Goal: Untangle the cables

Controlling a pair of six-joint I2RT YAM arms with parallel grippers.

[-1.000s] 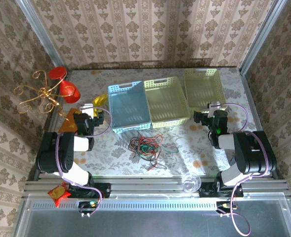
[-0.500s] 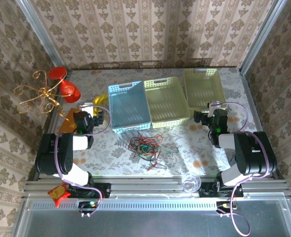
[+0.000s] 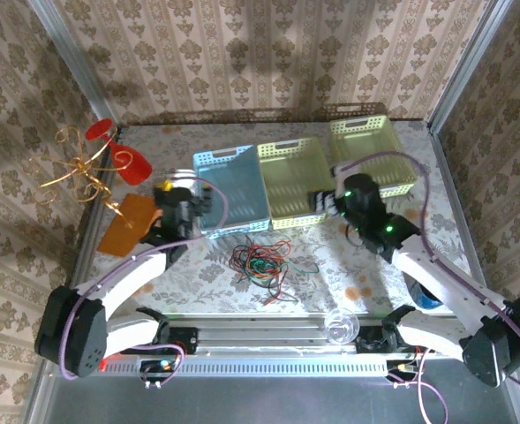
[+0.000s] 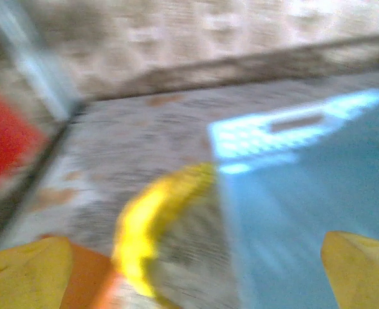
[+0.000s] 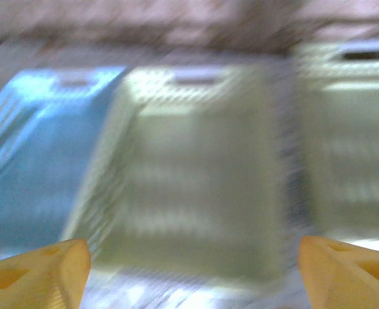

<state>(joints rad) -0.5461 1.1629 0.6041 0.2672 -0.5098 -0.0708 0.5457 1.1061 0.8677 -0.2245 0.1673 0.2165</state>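
The whole picture is blurred. The left pincer is seen with its two yellow fingertips held wide apart at the lower corners. Between them a curved yellow object is seen on the patterned worktop, just by the left side of a blue basket. An orange patch is seen low on the left and a red shape at the left edge. A papered wall is seen behind.

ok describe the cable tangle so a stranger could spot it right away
On the patterned table, find the blue basket and the green basket right beside it. In front of where they meet lie the cables: a flat scribble of thin red, green and black loops, unlike the stiff baskets behind.
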